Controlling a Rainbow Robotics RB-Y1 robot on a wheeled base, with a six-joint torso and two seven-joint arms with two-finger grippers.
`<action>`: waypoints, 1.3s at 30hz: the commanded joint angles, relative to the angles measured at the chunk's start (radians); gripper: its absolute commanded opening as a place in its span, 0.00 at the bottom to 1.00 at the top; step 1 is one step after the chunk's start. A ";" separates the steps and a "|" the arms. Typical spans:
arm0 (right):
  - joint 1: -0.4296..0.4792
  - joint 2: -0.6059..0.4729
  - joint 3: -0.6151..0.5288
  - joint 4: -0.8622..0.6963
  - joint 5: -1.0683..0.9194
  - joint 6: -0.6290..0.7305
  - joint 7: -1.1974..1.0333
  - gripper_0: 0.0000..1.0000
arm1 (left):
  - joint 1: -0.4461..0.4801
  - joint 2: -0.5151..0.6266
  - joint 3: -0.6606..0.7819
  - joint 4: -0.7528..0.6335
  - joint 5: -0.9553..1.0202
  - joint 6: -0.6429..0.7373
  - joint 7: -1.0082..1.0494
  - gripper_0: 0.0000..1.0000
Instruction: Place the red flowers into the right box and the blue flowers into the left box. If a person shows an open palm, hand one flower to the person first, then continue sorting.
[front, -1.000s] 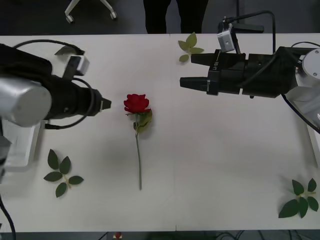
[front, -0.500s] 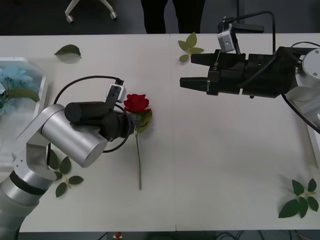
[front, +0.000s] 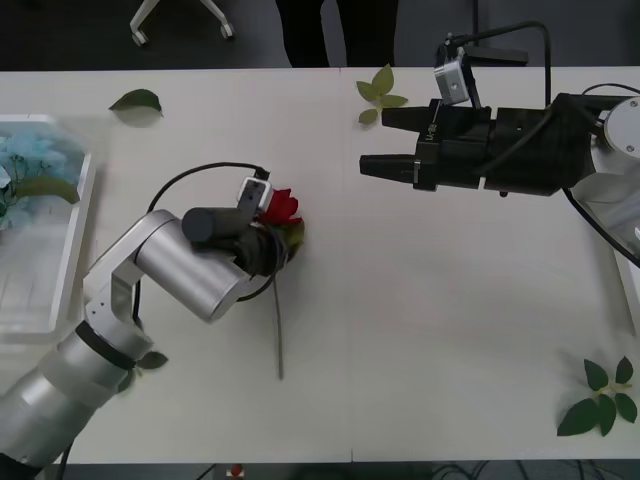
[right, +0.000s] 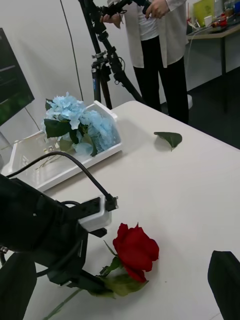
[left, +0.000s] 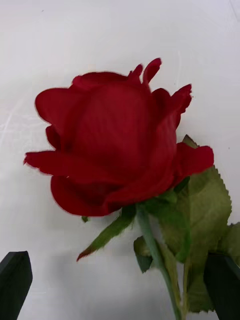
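A red rose (front: 283, 205) lies mid-table, its stem (front: 278, 330) running toward the near edge. My left gripper (front: 274, 248) is down at the rose. In the left wrist view the bloom (left: 115, 145) is close up and the gripper (left: 120, 280) is open, with one finger on either side of the stem just below the bloom. The left box (front: 40, 300) holds blue flowers (front: 20, 165) at its far end; both also appear in the right wrist view, box (right: 60, 170) and flowers (right: 82, 122). My right gripper (front: 378, 142) hovers open over the far right of the table. A corner of the right box (front: 630, 265) shows at the right edge.
Loose leaf sprigs lie at the far left (front: 137, 100), far middle (front: 380, 95) and near right (front: 600, 400). A person's dark legs (front: 335, 30) stand beyond the far edge, with both hands on a tripod (right: 107, 55).
My left arm swung in from the left and lowered its open gripper around the rose's stem, uncovering the left box. The right arm has not moved.
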 joint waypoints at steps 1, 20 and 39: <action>-0.015 -0.018 -0.014 -0.025 -0.002 0.003 0.036 1.00 | -0.041 -0.030 0.002 0.020 -0.018 -0.008 -0.011 1.00; -0.015 -0.020 -0.014 -0.024 0.000 0.003 0.032 1.00 | -0.073 -0.052 -0.021 0.102 -0.059 -0.013 -0.019 0.54; -0.015 -0.022 -0.014 -0.024 -0.002 0.003 0.032 1.00 | -0.070 -0.052 -0.024 0.105 -0.065 -0.013 -0.026 0.00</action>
